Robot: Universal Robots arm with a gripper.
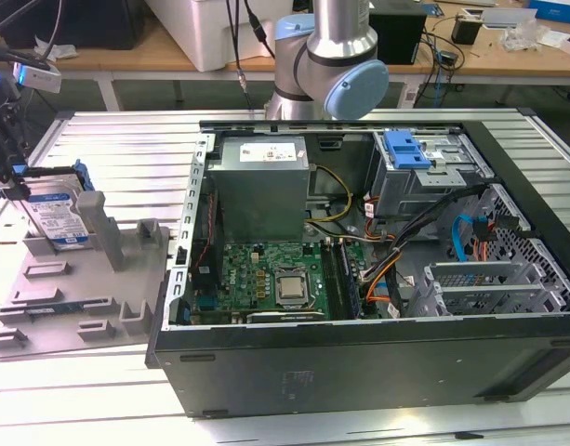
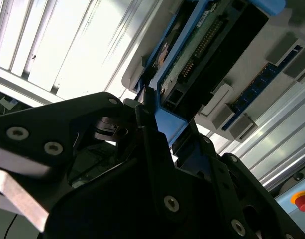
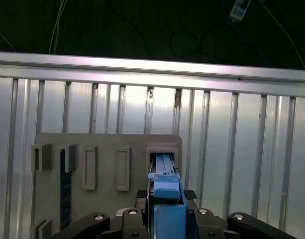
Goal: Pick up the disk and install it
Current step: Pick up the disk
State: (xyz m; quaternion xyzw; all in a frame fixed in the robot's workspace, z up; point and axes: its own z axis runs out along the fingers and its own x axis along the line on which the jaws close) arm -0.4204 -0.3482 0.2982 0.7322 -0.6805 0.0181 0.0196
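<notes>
The disk (image 1: 58, 217), a silver drive with a white-and-blue label in a blue carrier, stands on edge at the back of the grey fixture plate (image 1: 75, 307) on the exterior view's left. My gripper (image 1: 13, 178) reaches it from the left and grips its upper edge. In the first wrist view the blue carrier of the disk (image 3: 166, 191) sits tightly between my gripper's (image 3: 166, 195) two dark fingers. In the second wrist view the disk (image 2: 207, 45) shows its circuit side, with the gripper (image 2: 159, 122) clamped on a blue corner. The disk still rests in its slot.
An open computer case (image 1: 508, 177) lies on the slatted aluminium table (image 1: 99, 139), right of the fixture. Inside are a metal drive cage with a blue latch piece (image 1: 405, 149), a motherboard (image 1: 275, 279), a power supply (image 1: 261, 186) and loose cables (image 1: 424, 242). The arm's base (image 1: 326, 56) stands behind.
</notes>
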